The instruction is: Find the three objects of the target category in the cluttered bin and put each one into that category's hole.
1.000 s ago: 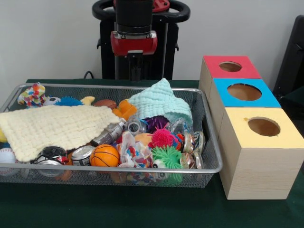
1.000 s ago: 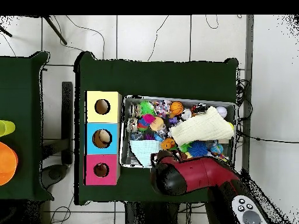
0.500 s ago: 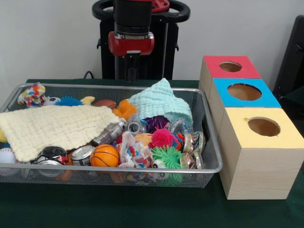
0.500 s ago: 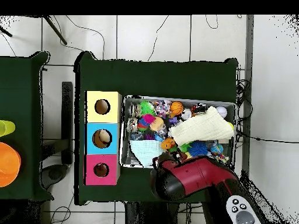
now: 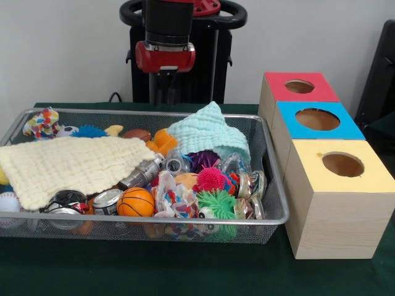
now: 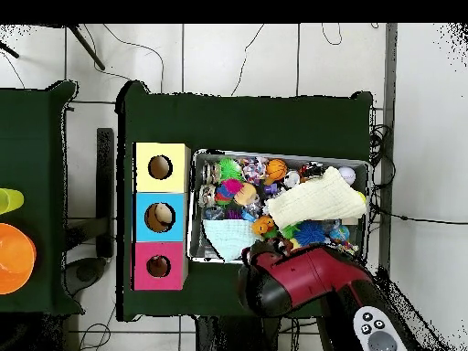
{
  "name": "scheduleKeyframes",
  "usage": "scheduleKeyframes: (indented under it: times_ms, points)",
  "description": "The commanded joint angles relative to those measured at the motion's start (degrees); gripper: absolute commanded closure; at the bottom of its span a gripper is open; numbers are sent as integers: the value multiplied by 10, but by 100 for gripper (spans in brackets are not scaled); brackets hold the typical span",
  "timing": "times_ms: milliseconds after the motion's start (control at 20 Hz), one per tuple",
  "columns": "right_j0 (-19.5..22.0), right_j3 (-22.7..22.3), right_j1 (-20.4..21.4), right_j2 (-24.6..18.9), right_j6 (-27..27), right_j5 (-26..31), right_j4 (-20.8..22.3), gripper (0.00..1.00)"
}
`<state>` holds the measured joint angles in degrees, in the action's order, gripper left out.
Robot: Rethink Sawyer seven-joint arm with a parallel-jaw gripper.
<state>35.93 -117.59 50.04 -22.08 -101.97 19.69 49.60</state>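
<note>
The silver wire mesh bin (image 5: 154,220) sits on the green table, full of mixed toys; from above its rim (image 6: 274,155) shows too. An orange soft toy (image 5: 162,140) lies at the back beside a mint cloth; I cannot make out stripes on it. A pale yellow bit (image 5: 113,130) pokes out above the cream cloth. The red-topped box's round hole (image 5: 299,86) is at the far right, and shows from above (image 6: 158,266). My gripper (image 5: 164,86) hangs empty above the bin, just inside its far rim, apart from all toys. The arm (image 6: 302,279) covers the bin's near edge from above.
A cream cloth (image 5: 74,165) covers the bin's left half and a mint cloth (image 5: 210,132) is heaped at the back. A toy basketball (image 5: 136,202), pink (image 5: 212,179) and green (image 5: 216,203) spiky balls and cans (image 5: 106,200) lie in front. Blue-topped (image 5: 318,118) and yellow-topped (image 5: 342,164) boxes adjoin the red one.
My gripper has sunk a little and drifted slightly left in the front view, staying above the bin. Nothing in the bin has moved.
</note>
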Motion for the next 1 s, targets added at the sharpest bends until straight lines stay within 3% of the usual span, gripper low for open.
scheduleKeyframes:
  times_ms: [50,300,450,650,900,1000]
  points:
    - [-3,49,-4,-23,35,4,34,0]
    - [-3,50,-4,-27,40,9,31,0]
    - [-15,67,-1,-13,47,5,64,0]
    - [20,55,-9,-45,68,-14,55,0]
    - [125,36,-13,-156,220,106,-42,0]
    - [146,57,-34,-180,251,125,-39,0]
